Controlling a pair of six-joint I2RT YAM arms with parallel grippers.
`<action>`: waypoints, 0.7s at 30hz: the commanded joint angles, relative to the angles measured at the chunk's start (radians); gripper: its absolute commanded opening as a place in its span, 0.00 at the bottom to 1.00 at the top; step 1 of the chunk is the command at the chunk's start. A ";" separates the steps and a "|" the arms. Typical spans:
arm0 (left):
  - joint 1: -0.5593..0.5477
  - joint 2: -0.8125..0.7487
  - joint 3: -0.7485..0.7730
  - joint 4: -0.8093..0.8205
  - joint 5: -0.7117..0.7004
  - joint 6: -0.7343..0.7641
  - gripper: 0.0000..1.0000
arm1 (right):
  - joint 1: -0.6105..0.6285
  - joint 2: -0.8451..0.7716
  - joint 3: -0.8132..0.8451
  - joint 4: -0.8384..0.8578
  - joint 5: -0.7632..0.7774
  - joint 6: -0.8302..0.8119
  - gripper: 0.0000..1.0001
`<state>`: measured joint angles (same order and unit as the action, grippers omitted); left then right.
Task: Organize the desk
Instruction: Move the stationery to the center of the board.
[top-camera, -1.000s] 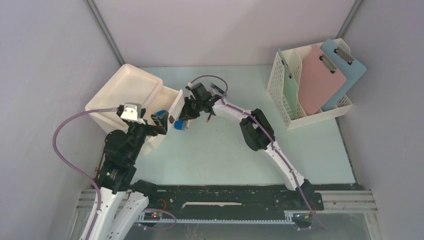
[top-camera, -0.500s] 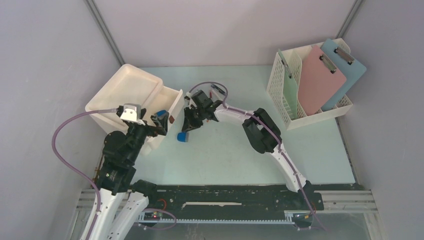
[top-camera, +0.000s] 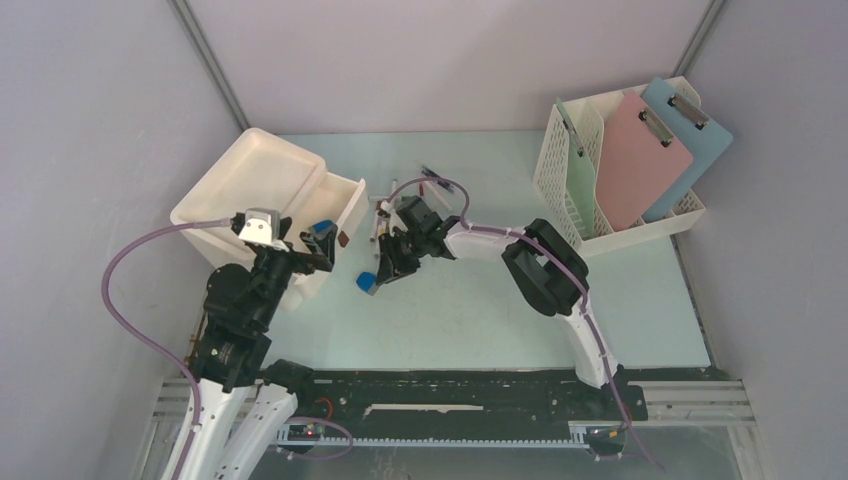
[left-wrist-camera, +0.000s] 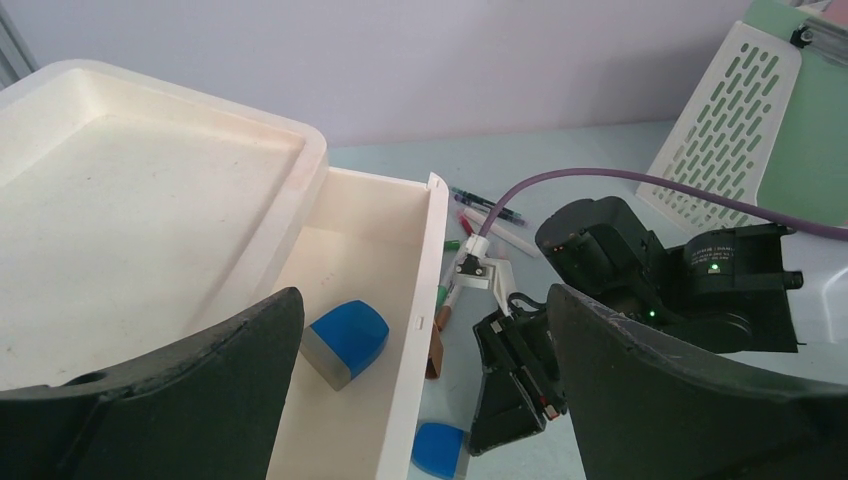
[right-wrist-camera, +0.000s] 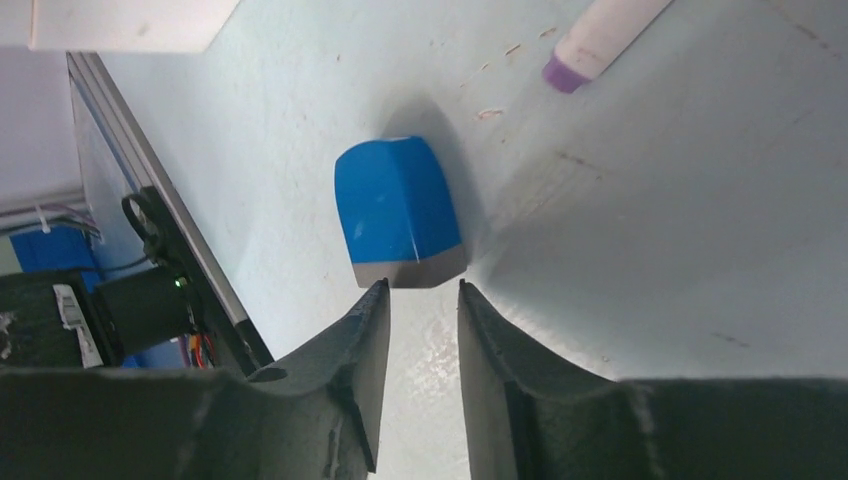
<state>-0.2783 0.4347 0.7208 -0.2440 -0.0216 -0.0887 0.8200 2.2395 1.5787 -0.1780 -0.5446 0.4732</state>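
Top external: the pale mint-green desk (top-camera: 470, 310) lies between grey walls. Left wrist: left gripper (left-wrist-camera: 420, 300) spread wide over the white bin (left-wrist-camera: 150, 200). Right wrist: right gripper (right-wrist-camera: 421, 292) narrowly parted, empty, a blue eraser (right-wrist-camera: 398, 215), perhaps, just beyond.

Grey panel walls (top-camera: 430, 60) close in the pale mint-green counter (top-camera: 450, 310) on three sides, joined at the back corners by metal posts (top-camera: 205, 55). The light is soft, and a black rail (top-camera: 450, 385) lines the near edge.
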 joint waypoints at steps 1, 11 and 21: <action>0.009 -0.019 0.003 0.040 0.014 -0.011 1.00 | 0.012 -0.101 -0.022 0.070 -0.002 -0.098 0.42; 0.010 -0.031 0.002 0.043 0.013 -0.013 1.00 | 0.024 -0.068 0.029 0.049 0.080 -0.243 0.68; 0.009 -0.034 0.002 0.044 0.014 -0.014 1.00 | 0.048 -0.151 -0.178 0.282 0.110 -0.292 0.71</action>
<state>-0.2783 0.4099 0.7208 -0.2405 -0.0212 -0.0891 0.8513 2.1677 1.4712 -0.0441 -0.4648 0.2386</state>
